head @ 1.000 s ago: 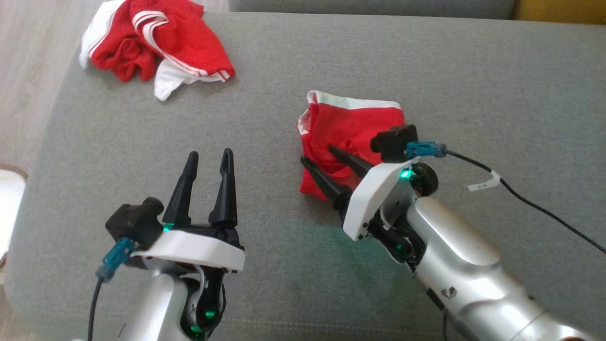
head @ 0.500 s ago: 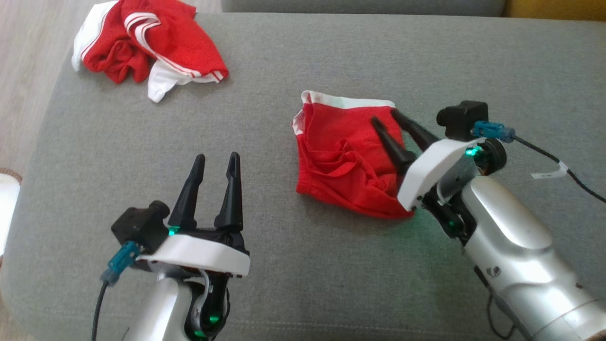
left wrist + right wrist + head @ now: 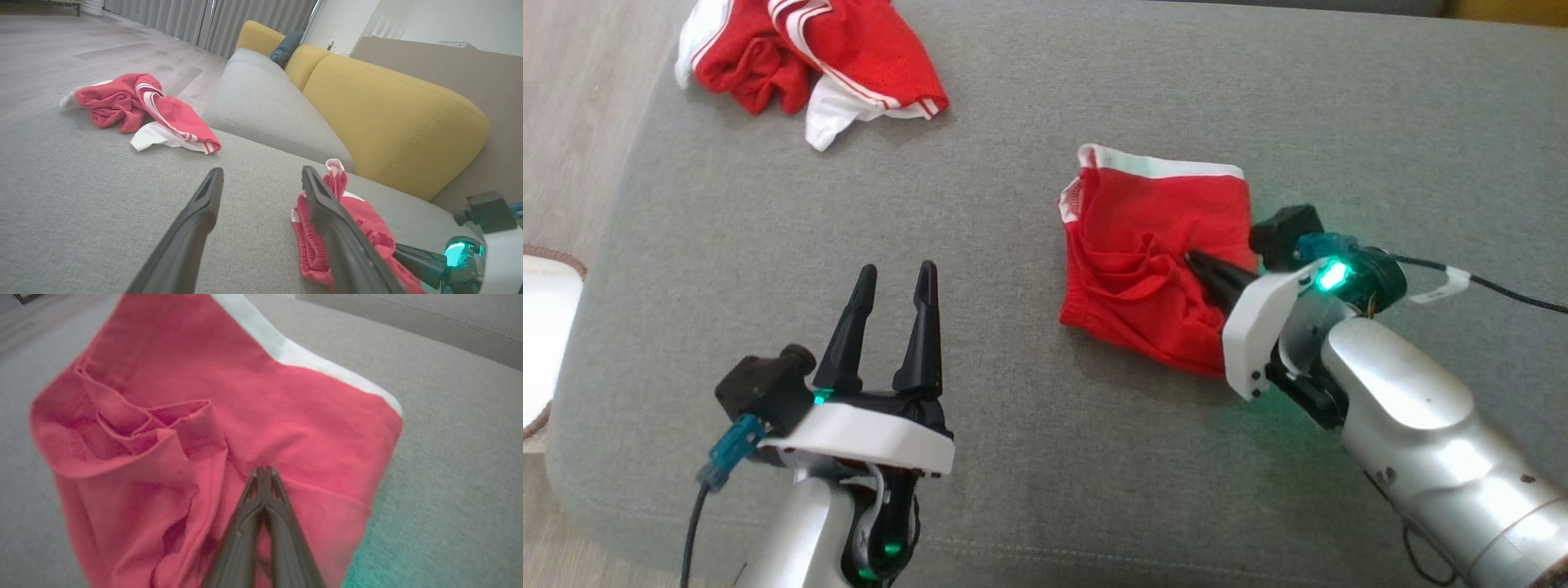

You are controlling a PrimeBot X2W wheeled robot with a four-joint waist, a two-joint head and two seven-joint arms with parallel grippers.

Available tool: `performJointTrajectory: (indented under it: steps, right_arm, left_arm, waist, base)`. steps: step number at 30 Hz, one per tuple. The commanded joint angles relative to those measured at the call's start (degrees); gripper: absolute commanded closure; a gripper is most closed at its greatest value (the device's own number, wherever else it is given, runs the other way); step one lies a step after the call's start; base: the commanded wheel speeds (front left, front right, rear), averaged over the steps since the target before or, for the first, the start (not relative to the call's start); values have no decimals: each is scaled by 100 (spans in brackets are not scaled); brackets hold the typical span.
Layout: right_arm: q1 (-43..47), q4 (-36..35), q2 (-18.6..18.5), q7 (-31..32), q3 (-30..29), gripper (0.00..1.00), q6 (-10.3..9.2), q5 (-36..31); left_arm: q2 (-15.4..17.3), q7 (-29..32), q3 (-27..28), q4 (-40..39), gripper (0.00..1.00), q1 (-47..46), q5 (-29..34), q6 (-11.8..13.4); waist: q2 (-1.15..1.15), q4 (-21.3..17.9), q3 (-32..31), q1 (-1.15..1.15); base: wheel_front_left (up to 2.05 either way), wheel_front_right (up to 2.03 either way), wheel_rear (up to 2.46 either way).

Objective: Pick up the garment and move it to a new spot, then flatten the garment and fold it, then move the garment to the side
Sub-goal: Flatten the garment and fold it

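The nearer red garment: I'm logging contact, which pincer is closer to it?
Right. The right pincer is shut on the garment; the left pincer hangs open, apart to its left.

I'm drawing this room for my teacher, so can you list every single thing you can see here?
red garment: one, red with a white band, on the grey cushion, nearer its right side
crumpled garment: one, red and white, at the cushion's far left corner
cushion: one, grey, under both garments
backrests: at least two, yellow, behind the cushion
pillow: one, dark teal, against the far backrests
curtains: one set, grey, far end of the room
floor: one, pale wood, left of the cushion
left gripper: one, dark fingers, open, above bare cushion
right gripper: one, dark fingers, shut, pinching the red garment
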Motion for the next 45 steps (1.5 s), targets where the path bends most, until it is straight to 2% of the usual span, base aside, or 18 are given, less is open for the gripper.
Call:
performJointTrajectory:
  steps: [1,6,18,24,29,34,38,41,43,44,45]
  right_arm:
    - [-142,-82,-29,-6,100,100,37,-53]
    - [-124,-61,-36,7,537,100,37,192]
    - [-13,-1227,-305,-182,1999,100,37,1247]
    - [27,-1185,-174,-228,2347,100,37,1436]
    - [31,-1038,45,-405,2465,100,37,1497]
    - [-116,-997,52,-855,2418,100,37,1566]
    - [-146,-995,-32,-1251,2143,100,37,1599]
    - [-116,-905,-73,-1604,1723,100,37,1544]
    - [-46,-797,-56,-1777,1339,82,37,1499]
    - [-46,-797,-56,-1777,1339,82,37,1499]
    - [6,-745,-35,-1842,1131,66,37,1484]
  left_arm:
    - [34,-69,172,-186,0,-225,-27,6]
    - [34,-69,174,-172,0,-205,-22,12]
    - [34,-69,187,-178,0,-104,33,17]
    - [34,-69,185,-170,0,-110,45,12]
    - [34,-69,194,-147,0,-130,47,15]
    - [34,-69,262,-127,0,-105,60,27]
    - [34,-69,331,-124,0,-67,71,38]
    - [34,-69,389,-112,0,-56,89,36]
    - [34,-69,427,-107,0,-61,113,36]
    - [34,-69,427,-107,0,-61,113,36]
    - [34,-69,444,-98,0,-61,119,40]
  waist:
    - [0,21,0,0]
    - [0,63,-29,0]
    - [0,16,-132,0]
    - [0,4,-112,0]
    - [0,4,-108,0]
    - [0,-55,-193,0]
    - [0,-163,-303,0]
    - [0,-266,-397,0]
    - [0,-333,-463,0]
    - [0,-333,-463,0]
    - [0,-366,-497,0]
  base:
    - [0,0,0]
    - [0,0,0]
    - [0,0,0]
    - [0,0,0]
    - [0,0,0]
    - [0,0,0]
    - [0,0,0]
    - [0,0,0]
    - [0,0,0]
    - [0,0,0]
    - [0,0,0]
